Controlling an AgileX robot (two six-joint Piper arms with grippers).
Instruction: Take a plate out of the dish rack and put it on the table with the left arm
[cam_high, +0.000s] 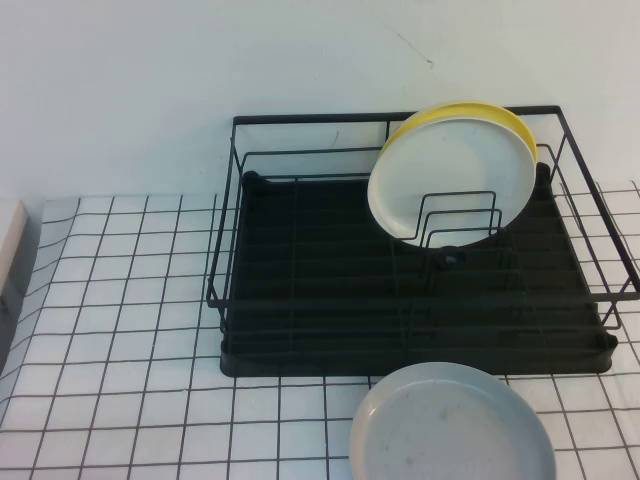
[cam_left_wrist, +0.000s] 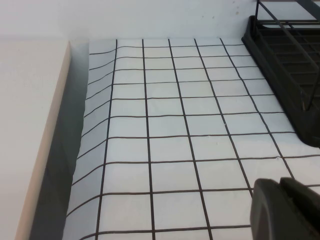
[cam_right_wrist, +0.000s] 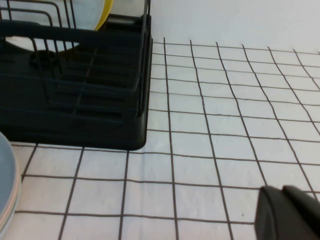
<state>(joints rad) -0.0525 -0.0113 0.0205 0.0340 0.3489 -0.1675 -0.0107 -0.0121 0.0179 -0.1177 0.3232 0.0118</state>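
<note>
The dish rack (cam_high: 420, 300) sits on the table (cam_high: 130, 300) toward the far right corner of the worktop, its black tray base close to the back wall. In it the plate (cam_high: 450, 180), plain white, stands on edge and tilts back against a yellow plate (cam_high: 500, 115) just behind it; both lean among the upright wire dividers (cam_high: 460, 220) in the far right part of the rack. A grey plate (cam_high: 452, 425) lies flat on the table at the near edge, just in front of the rack.

Neither arm appears from above. The left gripper (cam_left_wrist: 287, 210) shows only as a dark tip in the left wrist view, held over bare grid squares near the left edge of the worktop, with the rack's corner (cam_left_wrist: 280, 65) well apart from it; it is clenched shut on nothing. The right gripper (cam_right_wrist: 290, 215) shows likewise as a dark tip in its own view, over the table beside the rack's right end (cam_right_wrist: 75, 85), with the grey plate's rim (cam_right_wrist: 7, 185) nearby; it is shut on nothing too
</note>
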